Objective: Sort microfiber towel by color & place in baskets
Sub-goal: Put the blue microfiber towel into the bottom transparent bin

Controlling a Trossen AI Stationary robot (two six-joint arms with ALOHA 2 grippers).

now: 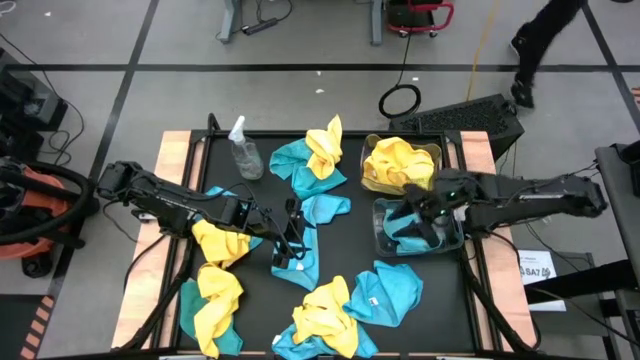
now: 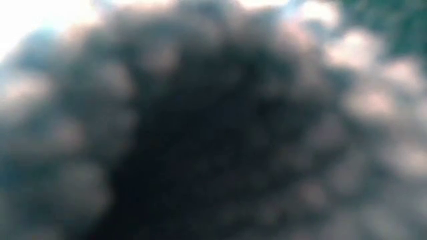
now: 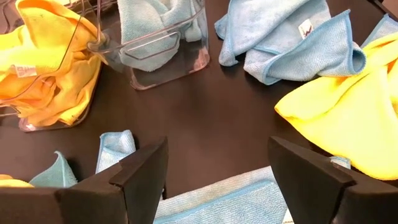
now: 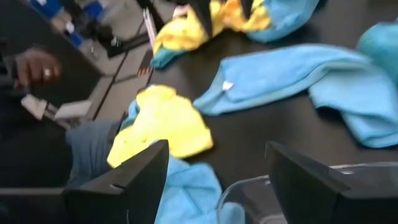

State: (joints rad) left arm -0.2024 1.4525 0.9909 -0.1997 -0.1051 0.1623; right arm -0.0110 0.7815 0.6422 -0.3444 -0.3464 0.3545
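Yellow and teal microfiber towels lie in bunches over the dark mat. Two clear baskets stand at the mat's right side: the far one [image 1: 400, 165] holds yellow towels, the near one [image 1: 425, 228] holds teal ones. My left gripper [image 1: 288, 240] [image 3: 217, 162] is open at the mat's middle, well above a flat teal towel [image 3: 217, 199] that shows between its fingers. My right gripper [image 1: 418, 215] [image 4: 217, 165] is open over the teal basket, whose rim [image 4: 280, 186] lies below its fingers. The low view is blocked by a blurred dark mass.
A clear spray bottle [image 1: 243, 150] stands at the mat's far left. Mixed towel piles sit at the far middle [image 1: 320, 155], near middle [image 1: 325, 315] and near left [image 1: 215, 290]. A person's hand [image 4: 34, 65] shows beyond the table's near side.
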